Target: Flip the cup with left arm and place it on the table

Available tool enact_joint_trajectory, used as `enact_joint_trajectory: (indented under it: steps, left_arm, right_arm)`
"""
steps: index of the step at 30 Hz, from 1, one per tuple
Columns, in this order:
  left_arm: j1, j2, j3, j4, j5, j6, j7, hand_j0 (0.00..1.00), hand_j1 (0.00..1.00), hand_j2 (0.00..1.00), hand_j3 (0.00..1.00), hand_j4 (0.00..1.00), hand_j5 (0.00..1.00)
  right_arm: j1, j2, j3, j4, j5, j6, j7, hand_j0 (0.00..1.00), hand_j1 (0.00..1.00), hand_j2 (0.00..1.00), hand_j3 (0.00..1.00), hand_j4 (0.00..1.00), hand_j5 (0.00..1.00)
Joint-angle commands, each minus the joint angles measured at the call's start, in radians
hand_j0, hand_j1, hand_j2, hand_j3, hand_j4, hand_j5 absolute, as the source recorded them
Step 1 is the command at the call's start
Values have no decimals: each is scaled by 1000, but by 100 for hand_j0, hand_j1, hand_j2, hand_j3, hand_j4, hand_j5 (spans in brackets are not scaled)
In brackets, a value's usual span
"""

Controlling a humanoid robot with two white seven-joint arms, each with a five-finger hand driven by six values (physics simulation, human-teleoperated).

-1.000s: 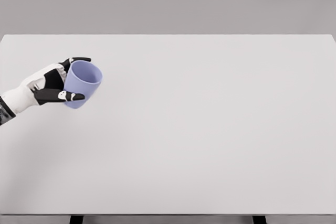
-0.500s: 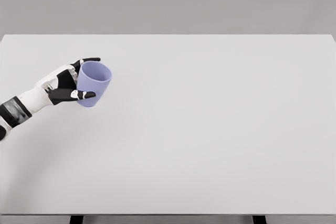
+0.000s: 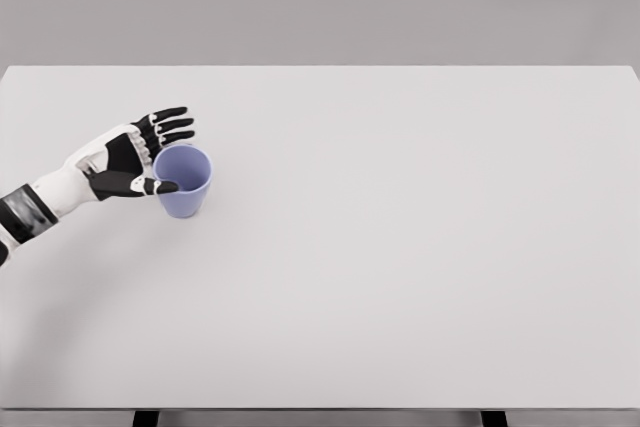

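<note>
A lavender cup [image 3: 185, 192] stands upright on the white table [image 3: 400, 247] at the left, mouth up. My left hand [image 3: 168, 155] sits just left of the cup and slightly behind it, its arm coming in from the left edge. The four fingers [image 3: 172, 125] are spread above and behind the rim, off the cup. The thumb [image 3: 150, 186] lies against the cup's near left side at rim height. Nothing is held in the hand. The right arm is out of view.
The table's far edge runs along the top of the view, and its front edge runs near the bottom. Two dark legs [image 3: 146, 418] show below the front edge.
The cup has gone from tilted in the left hand's grasp to standing upright on the table. The fingers have opened and lifted off it.
</note>
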Motion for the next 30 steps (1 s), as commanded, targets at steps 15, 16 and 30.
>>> enact_joint_trajectory:
  steps: [15, 16, 30]
  left_arm:
    - [-89, 229, 2, -33, -222, -17, 0, 100, 100, 100, 100, 100, 100]
    - [-89, 228, 0, -48, -233, -17, 0, 100, 100, 100, 100, 100, 100]
    - [-80, 228, 0, -57, -237, -17, 0, 100, 100, 100, 100, 100, 100]
  right_arm:
    - [0, 0, 0, 0, 0, 0, 0, 100, 100, 100, 100, 100, 100]
    - [0, 0, 0, 0, 0, 0, 0, 100, 100, 100, 100, 100, 100]
    - [0, 0, 0, 0, 0, 0, 0, 100, 100, 100, 100, 100, 100]
